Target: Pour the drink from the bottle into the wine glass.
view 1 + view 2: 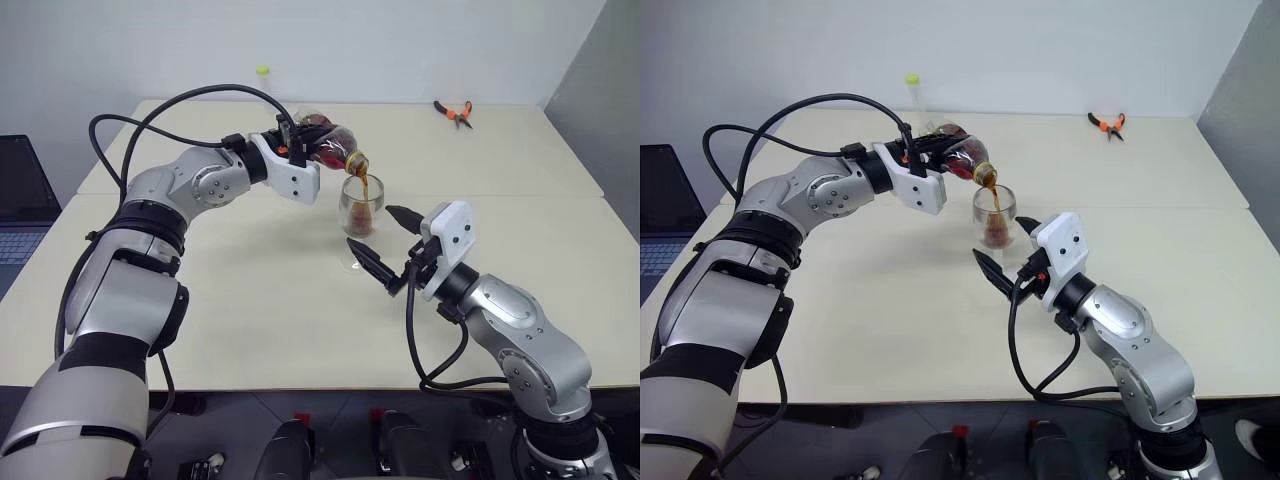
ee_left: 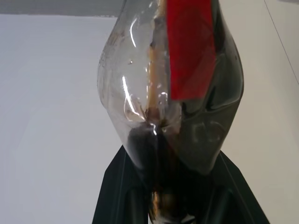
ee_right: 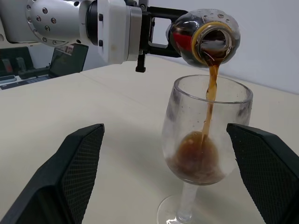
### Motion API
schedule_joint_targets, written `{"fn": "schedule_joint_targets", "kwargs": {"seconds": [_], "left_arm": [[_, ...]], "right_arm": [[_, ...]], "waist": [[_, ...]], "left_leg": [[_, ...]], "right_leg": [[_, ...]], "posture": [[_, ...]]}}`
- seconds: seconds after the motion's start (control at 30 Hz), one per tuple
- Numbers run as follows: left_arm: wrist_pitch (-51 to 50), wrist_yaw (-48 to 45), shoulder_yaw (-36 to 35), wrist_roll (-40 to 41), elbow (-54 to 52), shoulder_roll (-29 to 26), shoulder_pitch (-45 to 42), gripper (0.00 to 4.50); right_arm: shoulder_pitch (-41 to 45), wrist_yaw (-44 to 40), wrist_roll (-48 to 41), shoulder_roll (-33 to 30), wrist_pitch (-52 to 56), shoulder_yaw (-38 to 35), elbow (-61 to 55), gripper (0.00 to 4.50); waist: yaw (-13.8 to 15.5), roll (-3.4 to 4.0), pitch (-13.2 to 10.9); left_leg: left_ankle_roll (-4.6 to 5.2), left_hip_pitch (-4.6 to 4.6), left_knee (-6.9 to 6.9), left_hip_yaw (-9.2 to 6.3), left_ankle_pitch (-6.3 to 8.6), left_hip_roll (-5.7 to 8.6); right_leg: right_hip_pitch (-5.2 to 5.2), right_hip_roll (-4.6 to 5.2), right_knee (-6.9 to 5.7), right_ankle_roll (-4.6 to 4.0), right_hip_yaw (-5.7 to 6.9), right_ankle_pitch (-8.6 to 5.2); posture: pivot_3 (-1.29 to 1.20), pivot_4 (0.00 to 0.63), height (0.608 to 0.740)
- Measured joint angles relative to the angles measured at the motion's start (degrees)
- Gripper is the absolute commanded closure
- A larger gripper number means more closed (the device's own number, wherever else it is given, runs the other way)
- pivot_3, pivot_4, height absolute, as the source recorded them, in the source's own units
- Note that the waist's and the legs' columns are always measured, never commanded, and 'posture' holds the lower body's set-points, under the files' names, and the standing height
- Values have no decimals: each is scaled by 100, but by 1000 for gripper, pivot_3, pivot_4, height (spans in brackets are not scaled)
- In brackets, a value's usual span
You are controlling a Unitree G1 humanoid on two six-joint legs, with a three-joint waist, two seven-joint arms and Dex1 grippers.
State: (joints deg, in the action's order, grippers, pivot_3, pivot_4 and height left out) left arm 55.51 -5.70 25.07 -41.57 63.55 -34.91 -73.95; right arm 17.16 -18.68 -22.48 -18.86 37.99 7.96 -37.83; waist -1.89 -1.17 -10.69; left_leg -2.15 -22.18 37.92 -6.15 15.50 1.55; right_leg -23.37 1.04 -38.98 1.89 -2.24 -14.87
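Left hand (image 1: 300, 150) clamped on the bottle (image 1: 328, 143), which I see lying near level, mouth pointing right and down over the wine glass (image 1: 361, 205) on the tabletop (image 1: 250, 300). Drink (image 3: 209, 95) streaming in. Right hand (image 1: 385, 243) wide open, fingers flanking the glass.

Left arm (image 1: 190, 185) raised, bent rightward, jaws clamped; right arm (image 1: 510, 320) low, jaws wide apart, pointing left.

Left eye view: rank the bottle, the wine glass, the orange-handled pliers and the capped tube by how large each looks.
1. Wine glass and bottle: look alike, so unranked; the left pincer covers part of the bottle.
2. Pliers.
3. Tube, partly hidden.
The pliers and tube lie farther away, so they look smaller.
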Motion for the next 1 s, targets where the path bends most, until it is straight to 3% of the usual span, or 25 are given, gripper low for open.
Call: {"fn": "schedule_joint_targets", "kwargs": {"seconds": [1.0], "left_arm": [[9,127,105,-123,4,-83,-68,3810]], "right_arm": [[-10,-2,-1,6,-2,0,0,0]], "waist": [[0,0,0]], "left_leg": [[0,0,2,0,0,0]], "right_leg": [[0,0,-2,-1,0,0]], "posture": [[0,150,740]]}}
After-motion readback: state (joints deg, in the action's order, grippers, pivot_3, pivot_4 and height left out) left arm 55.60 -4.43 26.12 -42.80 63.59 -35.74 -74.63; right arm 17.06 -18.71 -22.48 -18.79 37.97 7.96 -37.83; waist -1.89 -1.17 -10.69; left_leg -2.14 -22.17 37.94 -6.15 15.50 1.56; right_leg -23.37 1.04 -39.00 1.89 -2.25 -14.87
